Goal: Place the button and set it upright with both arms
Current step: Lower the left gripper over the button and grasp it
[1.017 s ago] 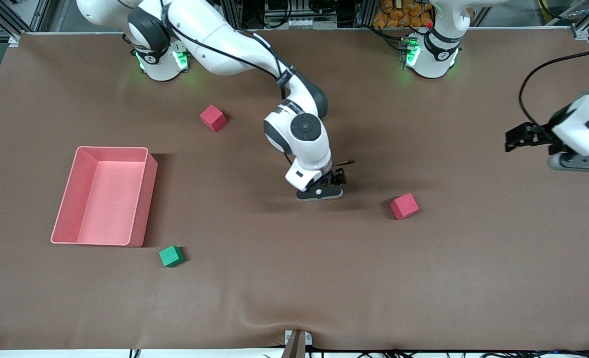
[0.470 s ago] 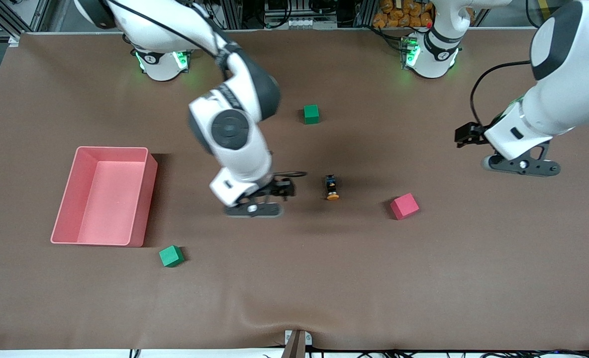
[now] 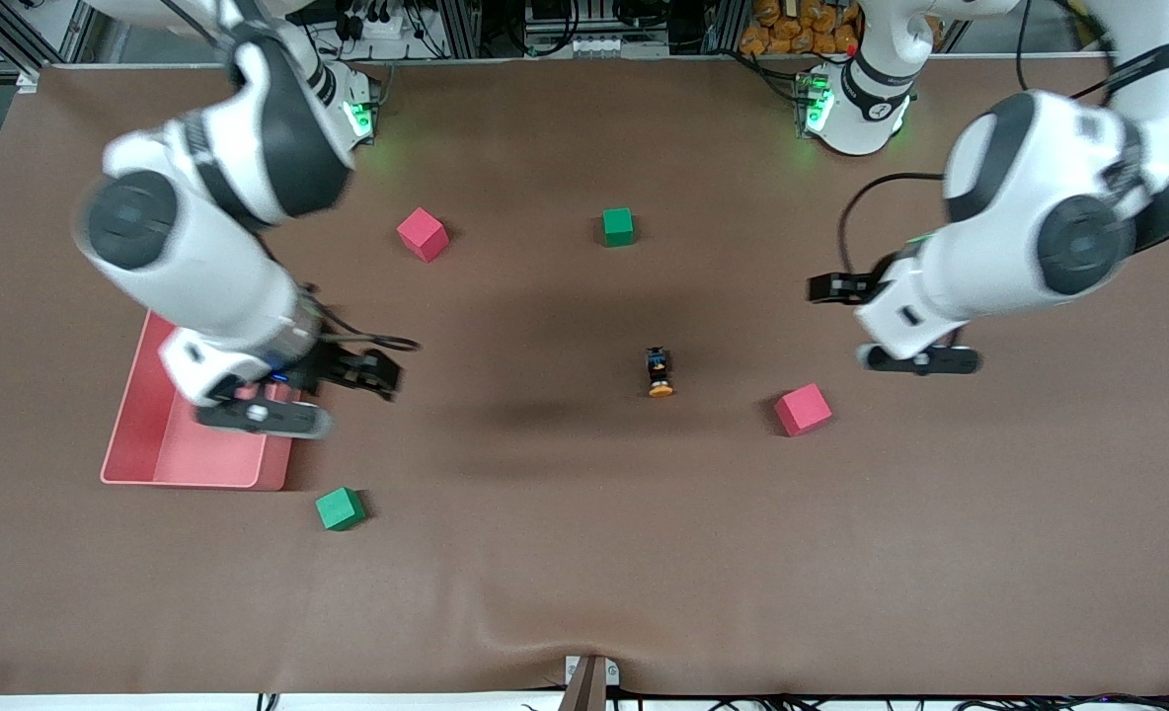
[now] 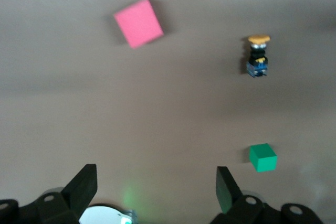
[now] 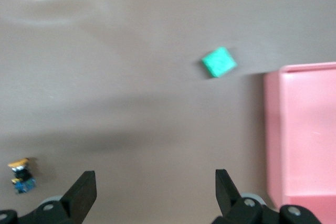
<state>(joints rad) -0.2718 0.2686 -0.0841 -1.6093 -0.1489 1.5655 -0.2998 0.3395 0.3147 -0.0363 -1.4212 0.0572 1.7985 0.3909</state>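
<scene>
— Button position, please: where is it seen, and which way is it laid?

— It is seen just right of the middle of the front view, alone on the brown table. Its long axis runs up and down the frame, with the orange cap at the lower end, toward the camera, and the black body with the blue bit at the upper end. It lies on its side. It is also caught in the left wrist view and the right wrist view.

— What is found around it?

— A red cube is placed near it, lower right. A green cube sits above it in the frame, and a second red cube farther left at about the same height. Another green cube is seen at lower left.

— And the container?

— A pink tray is set at the left of the frame. Nothing is seen in the part that shows; the rest is covered by the right arm.

— The grippers?

— The right gripper is held over the tray's edge, fingers spread and empty. The left gripper is held over bare table at the right of the frame, upper right of the nearer red cube, likewise spread wide with nothing between its fingers.
</scene>
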